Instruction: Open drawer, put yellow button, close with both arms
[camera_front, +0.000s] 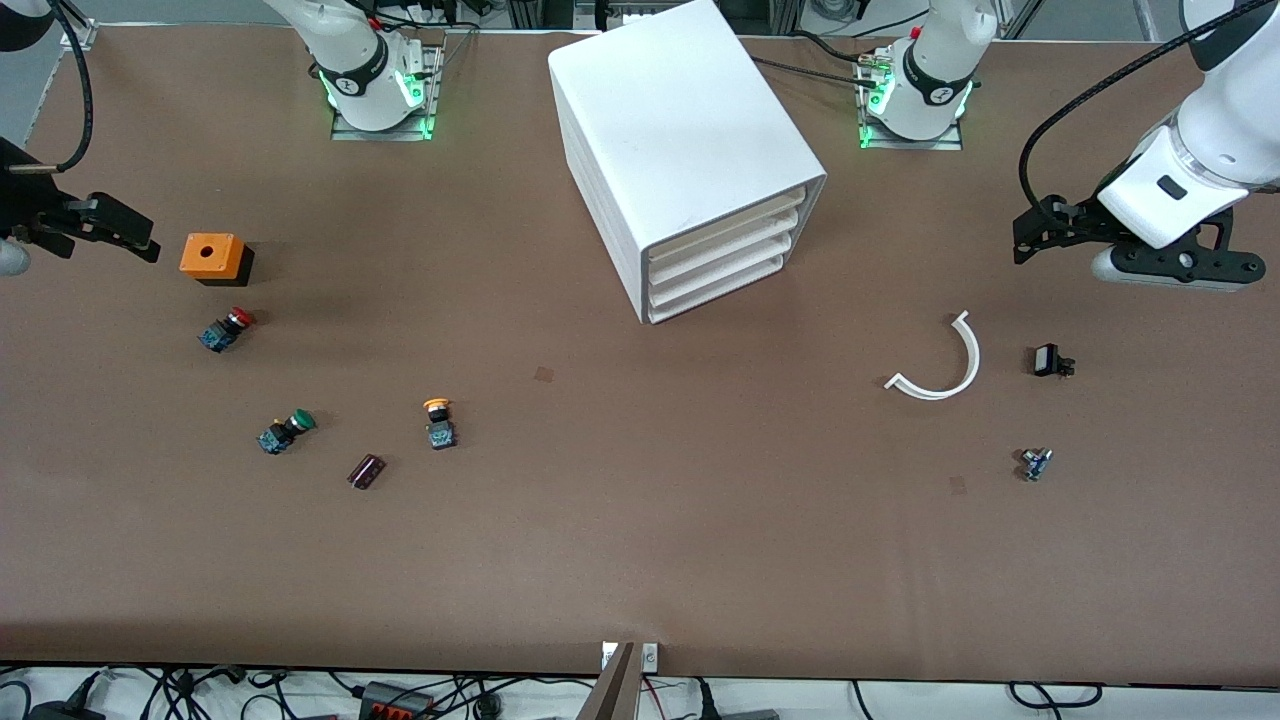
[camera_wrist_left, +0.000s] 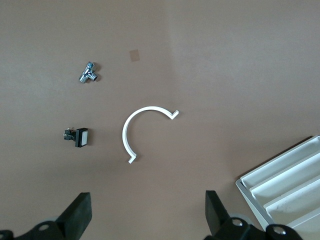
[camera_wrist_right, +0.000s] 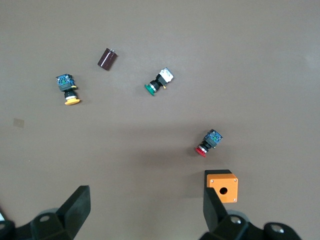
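The white cabinet (camera_front: 680, 140) stands at the middle of the table, nearer the robots' bases. Its cream drawer fronts (camera_front: 722, 258) all sit shut; a corner of them shows in the left wrist view (camera_wrist_left: 282, 182). The yellow button (camera_front: 438, 420) lies on the table toward the right arm's end, nearer the front camera than the cabinet; it also shows in the right wrist view (camera_wrist_right: 69, 91). My left gripper (camera_front: 1022, 238) hangs open and empty in the air at the left arm's end (camera_wrist_left: 148, 207). My right gripper (camera_front: 148, 243) hangs open and empty beside the orange box (camera_wrist_right: 145, 202).
An orange box (camera_front: 212, 258), a red button (camera_front: 228, 328), a green button (camera_front: 286, 430) and a dark cylinder (camera_front: 366, 471) lie near the yellow button. A white curved piece (camera_front: 940, 365), a black switch (camera_front: 1050, 360) and a metal fitting (camera_front: 1035, 463) lie under the left gripper's end.
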